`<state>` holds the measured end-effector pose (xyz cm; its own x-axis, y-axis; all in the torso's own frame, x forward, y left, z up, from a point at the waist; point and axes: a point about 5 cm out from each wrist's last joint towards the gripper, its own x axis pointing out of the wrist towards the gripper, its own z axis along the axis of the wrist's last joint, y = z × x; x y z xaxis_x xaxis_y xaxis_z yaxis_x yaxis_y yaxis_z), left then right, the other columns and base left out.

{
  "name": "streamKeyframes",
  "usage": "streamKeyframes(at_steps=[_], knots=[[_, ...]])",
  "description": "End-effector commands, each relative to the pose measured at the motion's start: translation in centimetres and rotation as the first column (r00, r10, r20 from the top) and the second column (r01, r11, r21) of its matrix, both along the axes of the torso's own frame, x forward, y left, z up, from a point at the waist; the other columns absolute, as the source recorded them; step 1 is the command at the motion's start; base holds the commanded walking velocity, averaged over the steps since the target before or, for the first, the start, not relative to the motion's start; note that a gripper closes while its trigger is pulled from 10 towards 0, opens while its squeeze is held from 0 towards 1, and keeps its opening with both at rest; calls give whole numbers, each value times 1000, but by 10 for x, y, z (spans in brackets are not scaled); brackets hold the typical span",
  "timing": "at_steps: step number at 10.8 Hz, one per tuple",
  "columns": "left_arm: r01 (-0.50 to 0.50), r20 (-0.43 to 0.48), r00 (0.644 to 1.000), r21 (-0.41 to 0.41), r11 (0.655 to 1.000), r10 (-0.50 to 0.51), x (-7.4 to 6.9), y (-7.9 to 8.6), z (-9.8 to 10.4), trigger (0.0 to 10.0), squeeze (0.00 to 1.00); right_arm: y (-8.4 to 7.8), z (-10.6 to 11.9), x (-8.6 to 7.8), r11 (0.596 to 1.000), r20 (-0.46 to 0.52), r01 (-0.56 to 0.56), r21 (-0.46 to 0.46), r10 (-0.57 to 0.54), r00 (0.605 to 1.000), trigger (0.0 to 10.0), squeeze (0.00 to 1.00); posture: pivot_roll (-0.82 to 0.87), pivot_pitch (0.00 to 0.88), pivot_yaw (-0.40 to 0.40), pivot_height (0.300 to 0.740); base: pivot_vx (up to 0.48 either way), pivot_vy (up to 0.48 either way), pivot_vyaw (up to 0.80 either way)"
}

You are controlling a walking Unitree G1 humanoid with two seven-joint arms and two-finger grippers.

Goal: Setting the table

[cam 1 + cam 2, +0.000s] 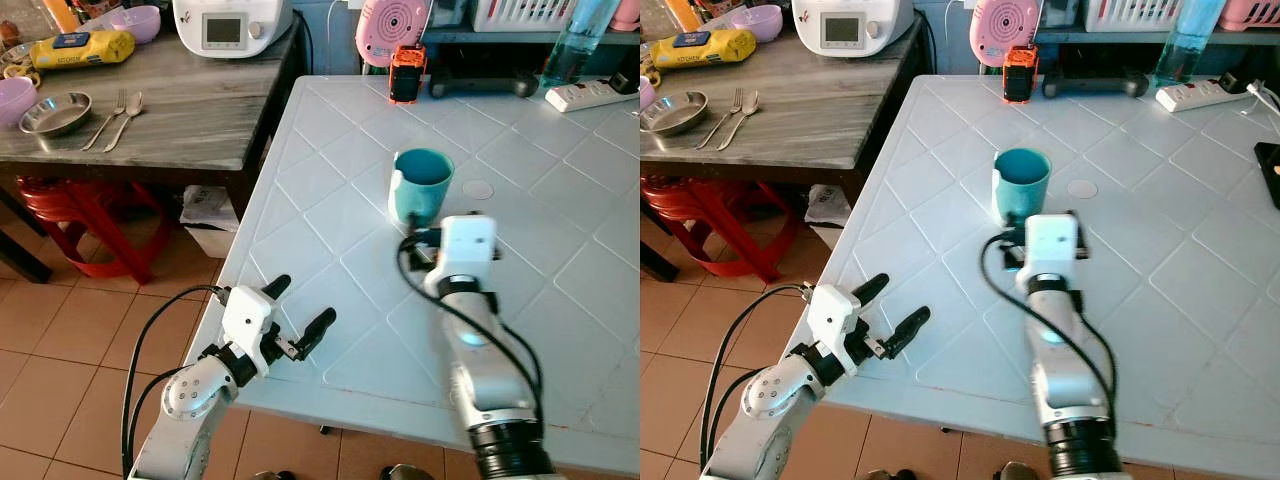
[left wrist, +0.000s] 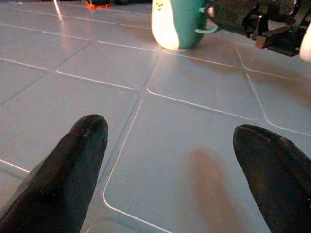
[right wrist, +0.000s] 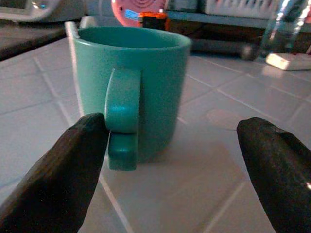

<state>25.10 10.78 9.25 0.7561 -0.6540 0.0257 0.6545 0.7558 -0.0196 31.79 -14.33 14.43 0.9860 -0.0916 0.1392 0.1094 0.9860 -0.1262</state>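
A teal mug point(image 1: 422, 182) with a white patch on one side stands upright on the white tiled table point(image 1: 330, 200), its handle turned toward me. My right gripper point(image 3: 175, 160) is open just short of the mug, one black finger point(image 3: 58, 174) right beside the handle and the other well off to the far side. The white wrist housing point(image 1: 467, 245) only partly hides those fingers in the eye views. Over the table's near left edge my left gripper point(image 1: 302, 303) hangs open and holds nothing. The mug point(image 2: 177, 24) stands well ahead of it in the left wrist view.
On the wooden table point(image 1: 200, 110) at the left lie a steel bowl point(image 1: 55, 113), a fork point(image 1: 108, 115), a spoon point(image 1: 128, 110), purple bowls point(image 1: 135, 22) and a white appliance point(image 1: 232, 25). An orange-black device point(image 1: 406, 75), a bottle point(image 1: 575, 45) and a power strip point(image 1: 590, 93) line the white table's back.
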Motion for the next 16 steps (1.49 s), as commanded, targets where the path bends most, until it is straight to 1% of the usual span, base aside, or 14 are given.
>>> streamKeyframes(at_steps=[1, 2, 3, 4, 6, 8, 9, 10, 11, 16], knots=[[-3, -10, 1000, 12, 1000, 3, 0, 2, -4, 10000, 0, -2, 1, -2, 1000, 3, 5, 6, -5, 1000, 10000, 0, -109, 154, 103, 740, 0, 0, 0], [-1, -8, 1000, 12, 1000, 1, 1, 0, -3, 10000, 0, 3, 2, -2, 1000, 9, -29, 8, 29, 1000, 10000, 0, -109, 153, 103, 740, 0, 0, 0], [0, -6, 1000, 13, 1000, 0, 2, -1, -3, 10000, 0, 15, 6, -1, 996, 25, -87, -15, 88, 996, 10000, 0, -109, 154, 103, 740, 0, 0, 0], [-6, -3, 1000, 15, 1000, 6, 2, -1, -2, 10000, 0, 18, 6, 1, 995, 17, -101, -5, 101, 995, 10000, 0, -105, 155, 100, 740, 0, 0, 0], [-16, 12, 1000, -11, 1000, 16, 2, -3, 5, 10000, 0, 17, 6, 5, 995, 6, -102, -3, 102, 995, 10000, 0, -98, 158, 88, 740, 0, 0, 0], [-15, 14, 1000, -17, 1000, 15, -1, -3, 7, 10000, 0, 14, 7, 8, 995, 4, -100, -10, 100, 995, 10000, 0, -96, 158, 80, 740, 0, 0, 0], [-20, 9, 1000, -20, 1000, 20, -1, -3, 5, 10000, 0, 8, 11, 12, 995, 10, -93, -29, 93, 996, 4902, 0, -102, 155, 72, 740, 0, 0, 0], [-21, 8, 1000, -21, 1000, 21, -1, -4, 4, 10000, 0, 5, 12, 13, 996, 9, -88, -25, 89, 996, 4431, 0, -105, 153, 71, 740, 0, 0, 0], [-20, 7, 1000, -23, 1000, 21, -1, -6, 4, 10000, 0, 3, 12, 13, 996, 9, -87, -27, 88, 996, 0, 0, -110, 152, 69, 740, 0, 0, 0], [-15, 6, 1000, -31, 999, 15, 0, -11, 5, 10000, 0, 1, 10, 12, 995, 4, -92, -34, 92, 996, 0, 0, -121, 155, 70, 740, 0, 0, 0]])
